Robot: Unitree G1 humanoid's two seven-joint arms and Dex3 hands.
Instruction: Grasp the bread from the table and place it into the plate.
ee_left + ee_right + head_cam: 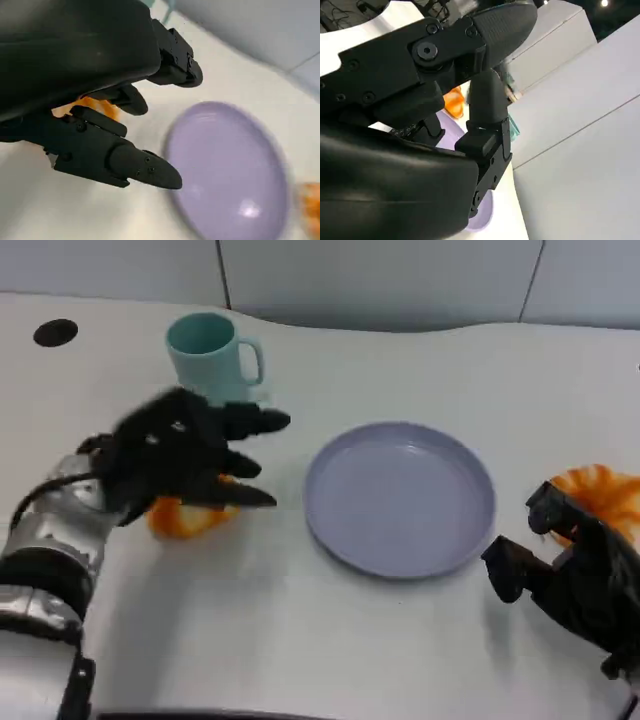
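An orange piece of bread [185,520] lies on the white table left of the lilac plate [400,495]. My left hand [180,455] hovers right over it, fingers spread and pointing toward the plate, hiding most of it. In the left wrist view the bread [92,106] peeks out between the black fingers of the left hand [90,60], with the plate [225,165] beyond them. My right hand [575,585] hovers at the plate's right, fingers loosely bent with nothing in them. From the right wrist, past the right hand [420,125], the plate [482,215] and the bread [454,102] show.
A teal mug [212,355] stands behind my left hand. A second orange piece [600,490] lies behind my right hand near the right edge. A black round hole [55,332] sits at the table's far left. The table's back edge curves behind the mug.
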